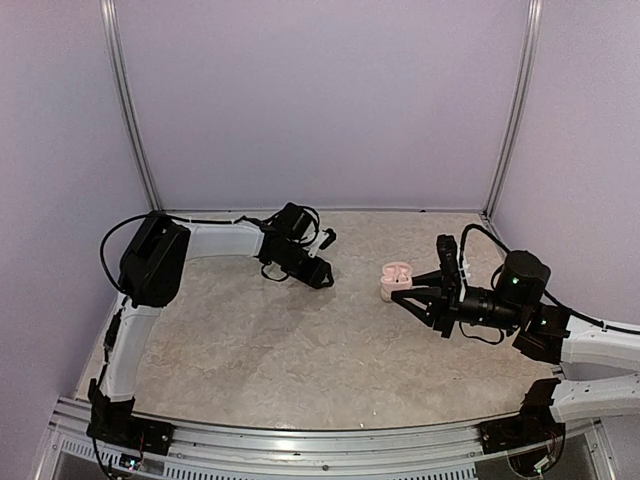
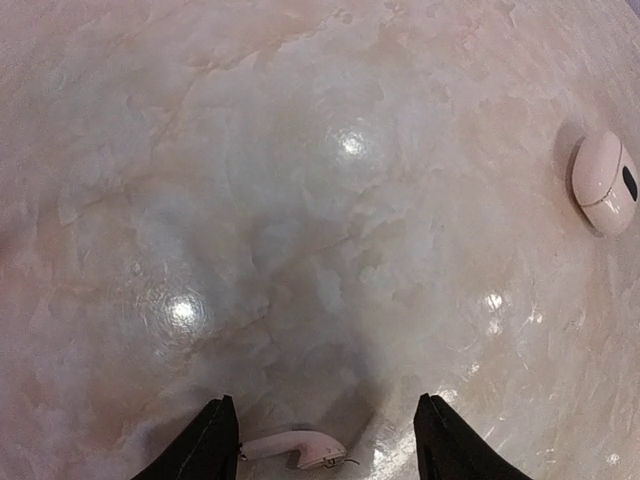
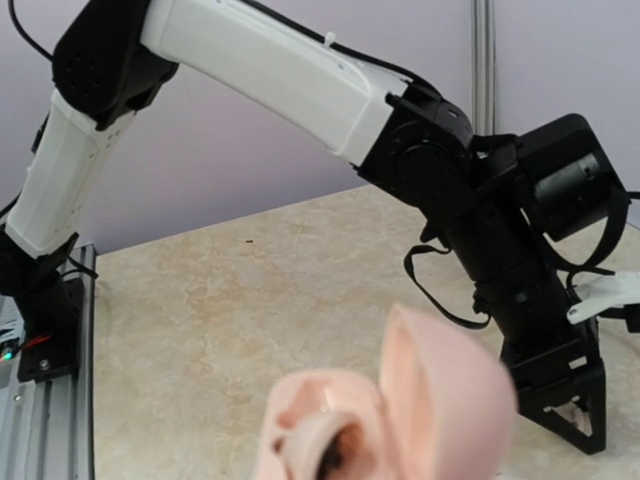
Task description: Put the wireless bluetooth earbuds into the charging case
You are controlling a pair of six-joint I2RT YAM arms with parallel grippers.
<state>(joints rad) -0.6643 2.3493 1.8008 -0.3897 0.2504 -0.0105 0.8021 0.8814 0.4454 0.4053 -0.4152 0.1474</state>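
The charging case point(image 1: 396, 277) stands open at centre right of the table, at the tips of my right gripper point(image 1: 400, 292). In the right wrist view the case point(image 3: 400, 420) fills the bottom, blurred, lid point(image 3: 450, 385) raised, with one earbud point(image 3: 320, 445) in a well. It hides the right fingers, which seem closed on its base. My left gripper point(image 2: 325, 450) is open and low over the table, with the other white earbud point(image 2: 295, 447) lying flat between its fingers, near the left one. From there the case point(image 2: 603, 182) shows its outside and dark spot.
The marble-patterned tabletop point(image 1: 300, 340) has purple walls at the back and sides. The left arm point(image 3: 270, 70) reaches across the far side of the right wrist view. The metal rail point(image 1: 300, 440) runs along the near edge.
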